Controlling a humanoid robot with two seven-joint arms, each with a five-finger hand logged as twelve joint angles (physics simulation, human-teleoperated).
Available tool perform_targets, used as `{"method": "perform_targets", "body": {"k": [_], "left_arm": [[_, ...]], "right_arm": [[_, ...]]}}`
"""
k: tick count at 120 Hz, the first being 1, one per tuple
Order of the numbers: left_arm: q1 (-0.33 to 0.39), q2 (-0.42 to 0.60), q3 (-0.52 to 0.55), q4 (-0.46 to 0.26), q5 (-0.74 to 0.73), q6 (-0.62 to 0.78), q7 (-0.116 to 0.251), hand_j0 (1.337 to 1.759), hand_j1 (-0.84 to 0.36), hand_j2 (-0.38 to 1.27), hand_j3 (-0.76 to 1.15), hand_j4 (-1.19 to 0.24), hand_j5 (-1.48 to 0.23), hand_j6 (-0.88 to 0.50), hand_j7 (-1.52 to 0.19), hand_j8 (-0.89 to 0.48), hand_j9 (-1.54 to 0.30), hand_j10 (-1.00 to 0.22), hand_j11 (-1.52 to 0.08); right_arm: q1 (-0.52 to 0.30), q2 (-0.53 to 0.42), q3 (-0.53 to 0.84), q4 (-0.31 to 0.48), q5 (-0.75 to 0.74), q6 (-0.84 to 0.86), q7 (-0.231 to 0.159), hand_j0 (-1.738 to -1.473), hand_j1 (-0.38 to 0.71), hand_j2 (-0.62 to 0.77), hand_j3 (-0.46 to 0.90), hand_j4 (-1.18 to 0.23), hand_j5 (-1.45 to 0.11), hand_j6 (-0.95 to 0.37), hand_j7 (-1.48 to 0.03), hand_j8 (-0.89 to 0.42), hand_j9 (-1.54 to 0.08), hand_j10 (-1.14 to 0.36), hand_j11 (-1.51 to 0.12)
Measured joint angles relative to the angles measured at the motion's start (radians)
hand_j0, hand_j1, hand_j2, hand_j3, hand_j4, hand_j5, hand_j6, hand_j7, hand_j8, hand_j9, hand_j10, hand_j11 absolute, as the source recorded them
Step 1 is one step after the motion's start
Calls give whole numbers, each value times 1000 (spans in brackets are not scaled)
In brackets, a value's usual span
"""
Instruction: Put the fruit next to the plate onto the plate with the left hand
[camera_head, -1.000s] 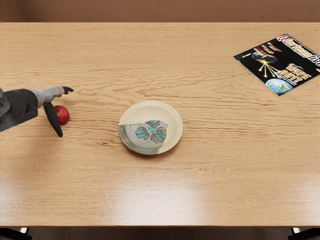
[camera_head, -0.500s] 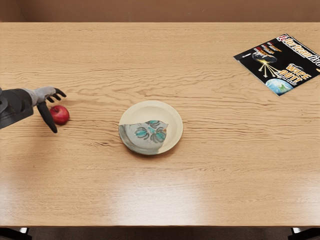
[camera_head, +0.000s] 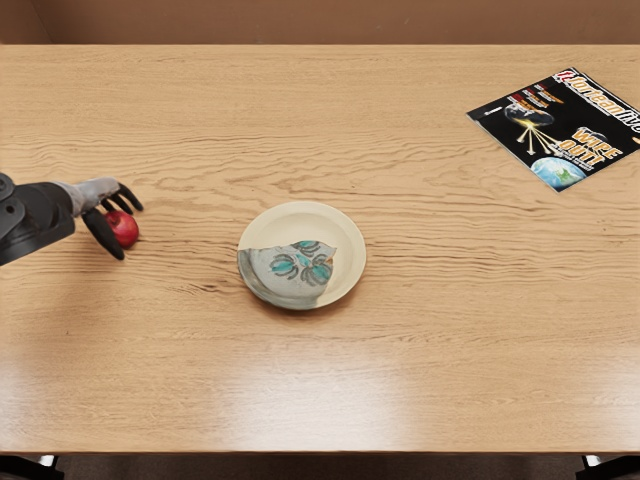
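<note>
A small red apple (camera_head: 127, 230) lies on the wooden table, left of the plate (camera_head: 345, 243). The plate is cream with a blue-green leaf pattern on its near left part, and nothing lies on it. My left hand (camera_head: 120, 222) reaches in from the left edge and wraps the apple. Its dark fingers (camera_head: 128, 201) curl over the top and the thumb (camera_head: 106, 236) presses the near side. The apple rests on the table, nearly a plate's width from the plate's left rim. The right arm is out of view.
A magazine (camera_head: 558, 125) with a dark cover lies at the far right corner of the table (camera_head: 320, 380).
The left hand has closed from a spread pose around the apple. Its thumb drew in from the near side and the fingers curled over the top. The apple barely shifted.
</note>
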Motion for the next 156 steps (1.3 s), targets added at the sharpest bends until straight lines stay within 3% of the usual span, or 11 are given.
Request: {"method": "perform_targets", "body": {"k": [14, 26, 35, 43, 68, 96, 128, 137, 143, 156], "left_arm": [[0, -5, 1, 1, 5, -2, 2, 1658, -214, 104, 0, -476, -584, -336, -509, -184, -640, -459, -595], [0, 0, 0, 0, -3, 0, 0, 1658, -285, 133, 0, -530, -668, -402, -400, -241, -555, -519, -676], [-1, 5, -1, -4, -6, -2, 1, 1658, -331, 149, 0, -552, -735, -473, -539, -351, -616, -569, -741], [-1, 18, -3, -12, -11, -4, 1, 1657, -346, 210, 0, -540, -798, -431, -656, -443, -711, -610, -802], [-3, 103, -10, -87, -70, -13, 1, 1650, -410, 278, 0, -434, -1014, -255, -947, -306, -965, -649, -1001], [-13, 177, -14, -219, -149, -19, 1, 1638, -481, 418, 0, -323, -1180, -130, -1130, -236, -1134, -683, -1161], [-87, 146, -24, -323, -201, -44, 1, 1630, -450, 398, 0, -302, -1266, -112, -1202, -239, -1199, -715, -1228], [-101, 97, -24, -331, -217, -58, 1, 1628, -483, 455, 0, -279, -1282, -98, -1212, -231, -1211, -662, -1237], [-107, 68, -23, -334, -225, -67, 1, 1625, -502, 499, 0, -250, -1306, -71, -1224, -215, -1218, -692, -1245], [-126, -6, -23, -337, -231, -81, 1, 1624, -466, 437, 0, -264, -1301, -93, -1234, -225, -1222, -732, -1248]], "right_arm": [[0, 0, 0, 0, 0, 0, 0, -1658, -349, 0, 0, 0, 0, 1, 0, 1, 0, 0, 0], [0, 0, 0, 0, 0, -1, 0, -1658, -349, 0, 0, 0, 0, 1, 0, 1, 0, 0, 0], [0, 0, 0, -1, 0, -1, 0, -1658, -349, 0, 0, 0, 0, 1, 0, 1, 0, 0, 0], [0, 0, 0, -1, 0, -1, 0, -1658, -349, 0, 0, 0, 0, 1, 0, 1, 0, 0, 0], [1, 0, 0, 0, -1, 1, 0, -1658, -349, 0, 0, 0, 0, 1, 0, 1, 0, 0, 0], [1, 0, 0, 1, -1, 4, 0, -1658, -349, 0, 0, 0, 0, 1, 0, 1, 0, 1, 0], [1, 0, 0, 1, 0, 5, 0, -1658, -349, 0, 0, 0, 0, 1, 0, 1, 0, 1, 0], [1, 0, 0, 1, 0, 5, 0, -1658, -349, 0, 0, 0, 0, 1, 0, 1, 0, 1, 0], [1, 0, 0, 1, -1, 5, 0, -1658, -349, 0, 0, 0, 0, 1, 0, 1, 0, 1, 0], [1, 0, 0, 1, -1, 5, 1, -1658, -349, 0, 0, 0, 0, 1, 0, 1, 0, 1, 0]]}}
